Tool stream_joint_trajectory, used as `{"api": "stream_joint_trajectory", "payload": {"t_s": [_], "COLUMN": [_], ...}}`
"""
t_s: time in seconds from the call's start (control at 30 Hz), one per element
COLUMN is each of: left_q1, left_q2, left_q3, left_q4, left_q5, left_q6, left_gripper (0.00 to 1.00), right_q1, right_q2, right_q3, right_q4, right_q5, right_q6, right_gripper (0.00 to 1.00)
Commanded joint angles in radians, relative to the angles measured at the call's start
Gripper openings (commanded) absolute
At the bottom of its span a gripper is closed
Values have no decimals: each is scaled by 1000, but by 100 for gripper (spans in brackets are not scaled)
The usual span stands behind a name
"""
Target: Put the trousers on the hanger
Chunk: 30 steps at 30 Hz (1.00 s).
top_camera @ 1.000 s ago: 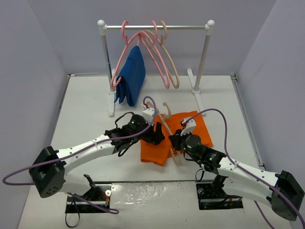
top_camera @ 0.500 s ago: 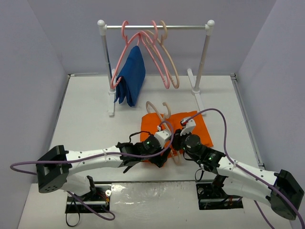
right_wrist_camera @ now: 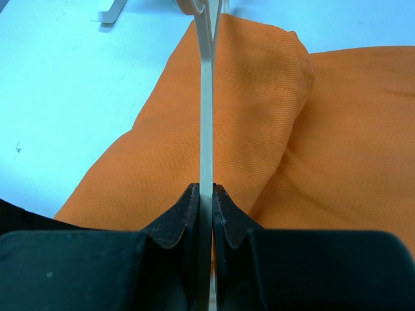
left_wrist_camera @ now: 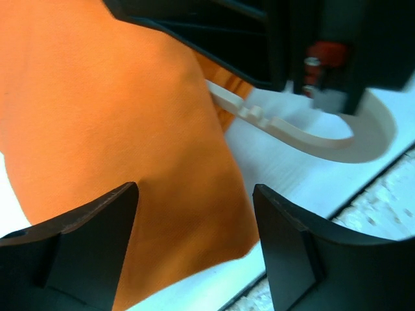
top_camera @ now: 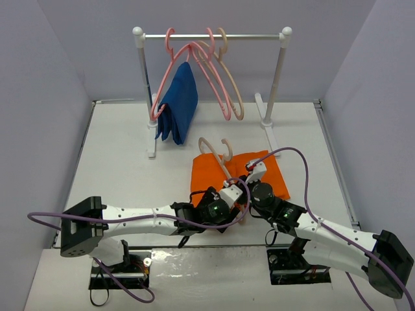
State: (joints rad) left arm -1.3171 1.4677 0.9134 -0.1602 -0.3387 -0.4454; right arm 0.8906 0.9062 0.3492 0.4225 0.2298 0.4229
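Gripped the hanger (right_wrist_camera: 205, 116) edge-on, right gripper (right_wrist_camera: 205, 193) jaws clenched; poised left gripper (left_wrist_camera: 194, 220) jaws released over the trousers (left_wrist_camera: 110, 110) hem. Possibly risked catching one layer only, dragging cloth askew.

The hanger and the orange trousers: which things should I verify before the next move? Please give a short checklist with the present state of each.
1. Right gripper holds the hanger: ok, jaws shut on its thin bar.
2. Left gripper ready to pinch: ok, open, over the near edge of the trousers.
3. Its fingers touching the cloth: cannot tell.
4. Trousers draped over the hanger: not ok, they lie on the table.
5. Space between the two grippers: cannot tell, they sit very close in the top view.
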Motion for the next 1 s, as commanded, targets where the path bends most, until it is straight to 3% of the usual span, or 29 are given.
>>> {"api": "stream_joint_trajectory", "payload": {"t_s": [0.0,0.07,0.17,0.43,0.7,0.83,0.97], "left_q1": [-5,-5,-7,-27,-27,-25,-27], "left_q2": [8,15,21,7,52,81,89], "left_q3": [51,47,40,34,39,44,41], "left_q4": [2,12,34,74,58,55,54], "left_q5": [-89,-79,-57,-11,-42,-49,-57], "left_q6": [2,-3,-5,2,-23,-34,-42], "left_gripper": [64,55,51,65,64,54,34], "right_q1": [5,4,3,-5,-6,-5,-7], "right_q2": [-2,-6,-11,-10,-29,-37,-43], "right_q3": [11,12,13,11,4,2,1], "right_q4": [94,94,88,84,85,79,79], "right_q5": [9,11,11,6,6,8,7], "right_q6": [19,19,18,21,27,30,30], "right_gripper": [0,0,0,0,0,0,0]}}
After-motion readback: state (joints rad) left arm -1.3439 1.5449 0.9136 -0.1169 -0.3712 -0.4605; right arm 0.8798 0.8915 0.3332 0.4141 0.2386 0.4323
